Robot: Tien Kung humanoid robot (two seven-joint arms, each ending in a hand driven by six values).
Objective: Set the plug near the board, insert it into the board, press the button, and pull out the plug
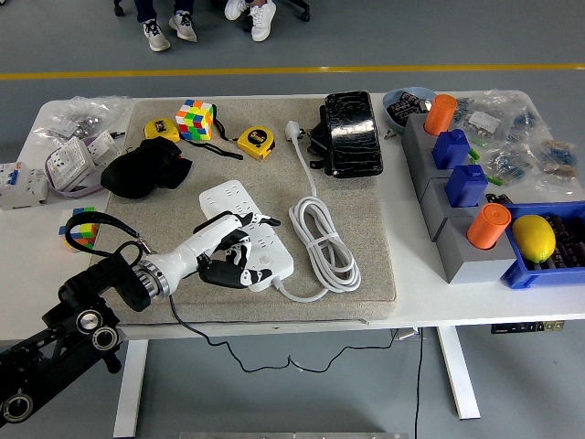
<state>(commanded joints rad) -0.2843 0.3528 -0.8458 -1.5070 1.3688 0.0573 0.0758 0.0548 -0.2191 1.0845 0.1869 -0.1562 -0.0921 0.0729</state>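
Head view, places given relative to the board:

- Board (222,195): white, lying aslant on the grey mat (366,210), near end covered by the left hand.
- Left hand (230,252): white, reaching in from the lower left, resting over the near half of the board; open or clamped cannot be told.
- Plug: not plainly seen; only a dark shape (222,273) under the hand at the near left edge of the board, grasped or not cannot be told.
- Black wire (212,341): trailing from below the hand, over the table edge nearest the board.
- White cord (324,240): coiled just right of the board, running far to a white plug (293,130).
- Black case (352,133): far right of the board, on the mat.
- Black cloth (142,172): far left of the board.
- Tape measures (256,142): yellow, beyond the board, beside a colour cube (196,119).
- Second cube (84,229): left of the board, off the mat.
- Grey and blue bins (457,242): well right of the board, a lemon (535,236) in the nearest blue one.
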